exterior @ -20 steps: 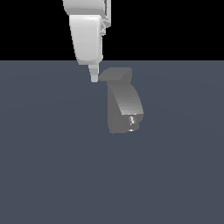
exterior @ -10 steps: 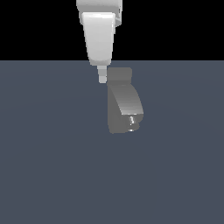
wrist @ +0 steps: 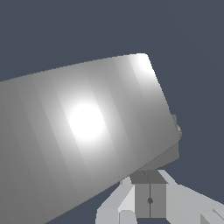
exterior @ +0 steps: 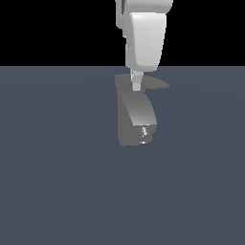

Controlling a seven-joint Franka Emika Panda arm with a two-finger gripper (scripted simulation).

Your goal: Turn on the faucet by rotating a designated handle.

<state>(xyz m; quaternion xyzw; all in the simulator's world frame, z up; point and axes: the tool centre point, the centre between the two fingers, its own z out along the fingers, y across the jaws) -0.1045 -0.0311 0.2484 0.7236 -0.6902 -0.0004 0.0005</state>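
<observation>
Since earlier frame, pincer shifted toward exterior view's right, now over faucet cap; fingers together. Handle points right. Faucet mid-table.

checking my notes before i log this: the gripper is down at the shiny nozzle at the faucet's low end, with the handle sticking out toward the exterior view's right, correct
Not quite. The gripper is not at the nozzle; it is up at the top cap of the faucet, well above the nozzle, as the exterior view shows. The rest holds: the handle does stick out toward the exterior view's right.
</observation>
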